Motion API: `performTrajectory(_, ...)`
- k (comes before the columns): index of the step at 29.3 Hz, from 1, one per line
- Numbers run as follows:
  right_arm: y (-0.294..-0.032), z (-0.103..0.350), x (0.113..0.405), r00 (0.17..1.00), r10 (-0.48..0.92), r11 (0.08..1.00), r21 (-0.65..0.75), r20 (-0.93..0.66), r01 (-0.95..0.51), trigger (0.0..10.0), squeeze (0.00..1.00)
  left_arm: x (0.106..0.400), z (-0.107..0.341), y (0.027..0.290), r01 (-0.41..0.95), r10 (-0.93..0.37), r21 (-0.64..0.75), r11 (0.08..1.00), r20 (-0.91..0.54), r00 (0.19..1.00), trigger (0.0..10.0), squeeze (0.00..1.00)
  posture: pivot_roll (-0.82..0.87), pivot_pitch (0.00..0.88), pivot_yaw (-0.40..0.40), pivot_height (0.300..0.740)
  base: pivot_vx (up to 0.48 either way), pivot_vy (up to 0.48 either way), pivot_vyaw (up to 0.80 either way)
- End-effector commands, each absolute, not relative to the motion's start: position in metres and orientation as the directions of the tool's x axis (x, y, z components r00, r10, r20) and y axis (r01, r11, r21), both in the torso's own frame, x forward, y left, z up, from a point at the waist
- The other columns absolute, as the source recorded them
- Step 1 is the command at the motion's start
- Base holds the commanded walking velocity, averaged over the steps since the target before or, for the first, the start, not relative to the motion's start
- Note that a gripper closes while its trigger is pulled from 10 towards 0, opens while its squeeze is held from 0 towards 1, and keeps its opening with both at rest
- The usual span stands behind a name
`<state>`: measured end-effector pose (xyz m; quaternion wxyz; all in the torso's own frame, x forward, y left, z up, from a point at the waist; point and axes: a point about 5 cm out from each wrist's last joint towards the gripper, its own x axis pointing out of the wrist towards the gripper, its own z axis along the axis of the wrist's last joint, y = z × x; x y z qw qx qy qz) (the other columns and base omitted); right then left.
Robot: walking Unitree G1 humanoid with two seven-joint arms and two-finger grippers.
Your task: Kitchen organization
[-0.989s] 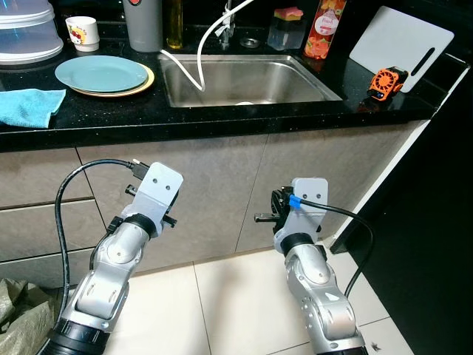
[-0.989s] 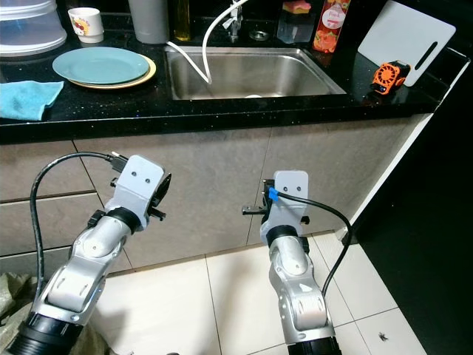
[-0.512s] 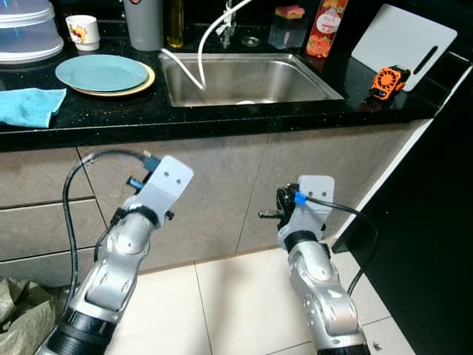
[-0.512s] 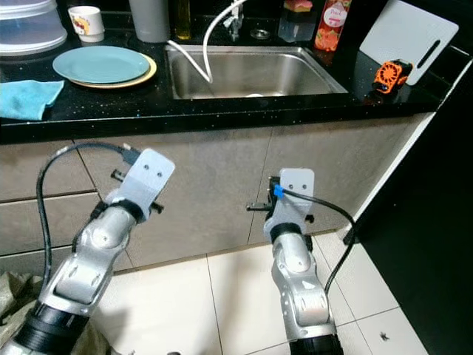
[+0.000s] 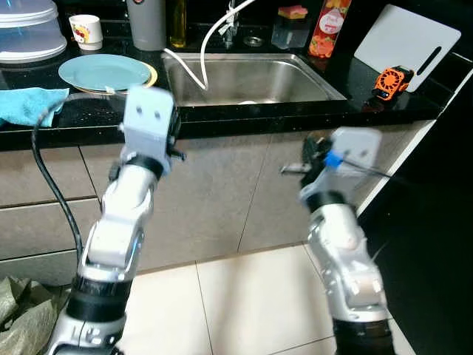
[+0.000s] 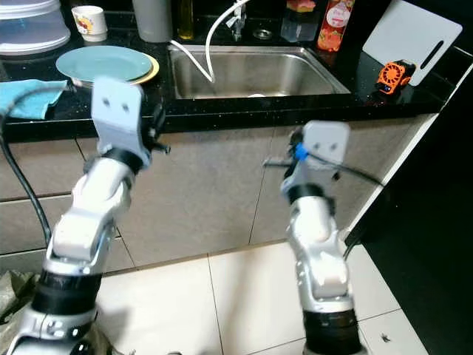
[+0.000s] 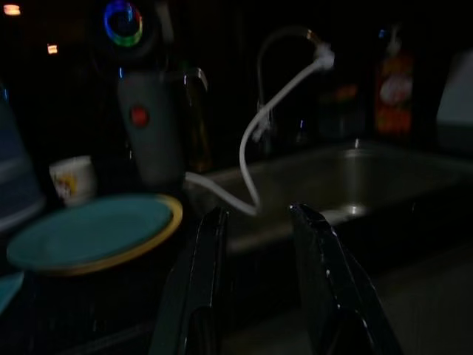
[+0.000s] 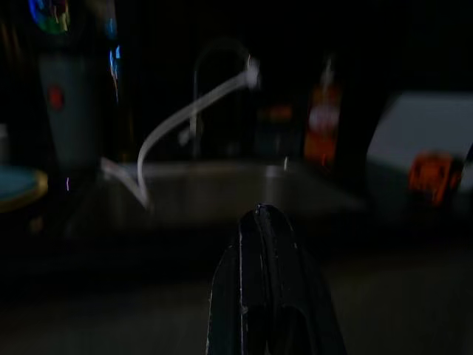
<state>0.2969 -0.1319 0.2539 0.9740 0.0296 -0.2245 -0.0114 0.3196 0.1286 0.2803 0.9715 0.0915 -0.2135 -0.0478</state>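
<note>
The round teal ceramic plate (image 5: pixel 103 72) near the black counter's (image 5: pixel 244 111) left edge looks fragile, slick — grip its rim. Left gripper (image 7: pixel 255 222) spread, empty; right gripper (image 8: pixel 259 222) pinched closed, empty.

head views bright, arms motion-blurred; glare on sink (image 5: pixel 251 78) at 12 o'clock; wrist views dark, soft.

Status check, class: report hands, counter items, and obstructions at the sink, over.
Left hand open, right hand shut, both empty above counter edge. Teal plate untouched. White hose hangs into sink.
</note>
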Motion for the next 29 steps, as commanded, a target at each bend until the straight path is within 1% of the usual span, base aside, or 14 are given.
performTrajectory(1,-0.135,0.261,0.295,0.889,-0.043,0.997,0.071,0.456,0.012,10.0,0.0,0.317,0.289,0.125,0.067,-0.154,0.201,0.977,0.455,0.877,10.0,0.0,0.22,0.033,-0.042,0.74,0.0,0.0,0.0)
performTrajectory(4,-0.137,0.276,0.292,0.849,-0.075,0.992,0.124,0.523,0.011,10.0,0.0,0.317,0.302,0.128,0.079,-0.162,0.18,0.98,0.513,0.843,10.0,0.0,0.22,0.03,-0.049,0.74,0.0,0.0,0.0)
performTrajectory(8,-0.137,0.281,0.291,0.839,-0.101,0.969,0.245,0.535,-0.04,10.0,0.0,0.318,0.31,0.127,0.195,-0.172,0.01,0.981,0.514,0.84,10.0,0.0,0.22,0.028,-0.052,0.74,0.0,0.0,0.0)
performTrajectory(10,-0.135,0.279,0.292,0.862,-0.118,0.897,0.425,0.494,-0.121,10.0,0.0,0.321,0.311,0.126,0.311,-0.172,-0.228,0.923,0.479,0.861,10.0,0.0,0.22,0.029,-0.051,0.74,0.0,0.0,0.0)
performTrajectory(13,-0.134,0.278,0.293,0.874,-0.113,0.836,0.52,0.473,-0.174,10.0,0.0,0.32,0.313,0.123,0.388,-0.2,-0.341,0.856,0.474,0.858,10.0,0.0,0.22,0.028,-0.054,0.74,0.0,0.0,0.0)
performTrajectory(15,-0.129,0.28,0.292,0.876,-0.057,0.742,0.607,0.478,-0.284,10.0,0.0,0.315,0.315,0.112,0.52,-0.282,-0.457,0.722,0.492,0.824,10.0,0.0,0.22,0.026,-0.053,0.74,0.0,0.0,0.0)
performTrajectory(17,-0.129,0.28,0.292,0.876,-0.057,0.742,0.607,0.478,-0.284,10.0,0.0,0.315,0.315,0.112,0.52,-0.282,-0.457,0.722,0.492,0.824,10.0,0.0,0.22,0.026,-0.053,0.74,0.0,0.0,0.0)
performTrajectory(18,-0.125,0.282,0.29,0.869,-0.017,0.677,0.645,0.494,-0.353,10.0,0.0,0.311,0.314,0.105,0.582,-0.326,-0.505,0.638,0.507,0.798,10.0,0.0,0.22,0.026,-0.053,0.74,0.0,0.0,0.0)
performTrajectory(19,-0.125,0.282,0.29,0.869,-0.017,0.677,0.645,0.494,-0.353,10.0,0.0,0.311,0.314,0.105,0.582,-0.326,-0.505,0.638,0.507,0.798,10.0,0.0,0.22,0.026,-0.053,0.74,0.0,0.0,0.0)
performTrajectory(20,-0.124,0.286,0.286,0.845,0.012,0.566,0.693,0.534,-0.446,10.0,0.0,0.305,0.311,0.098,0.638,-0.374,-0.536,0.553,0.525,0.765,10.0,0.0,0.22,0.024,-0.05,0.74,0.0,0.0,0.0)
performTrajectory(21,-0.124,0.286,0.286,0.845,0.012,0.566,0.693,0.534,-0.446,10.0,0.0,0.305,0.311,0.098,0.638,-0.374,-0.536,0.553,0.525,0.765,10.0,0.0,0.22,0.024,-0.05,0.74,0.0,0.0,0.0)
performTrajectory(24,-0.123,0.293,0.278,0.793,0.043,0.413,0.713,0.607,-0.567,10.0,0.0,0.3,0.305,0.093,0.678,-0.416,-0.57,0.464,0.536,0.735,10.0,0.0,0.22,0.021,-0.049,0.74,0.0,0.0,0.0)
performTrajectory(26,-0.123,0.295,0.275,0.778,0.062,0.393,0.702,0.625,-0.595,10.0,0.0,0.301,0.303,0.093,0.677,-0.43,-0.579,0.455,0.523,0.736,10.0,0.0,0.22,0.019,-0.048,0.74,0.0,0.0,0.0)
performTrajectory(29,-0.121,0.294,0.276,0.789,0.082,0.458,0.681,0.609,-0.572,10.0,0.0,0.302,0.3,0.094,0.666,-0.443,-0.581,0.468,0.497,0.746,10.0,0.0,0.22,0.013,-0.048,0.74,0.0,0.0,0.0)
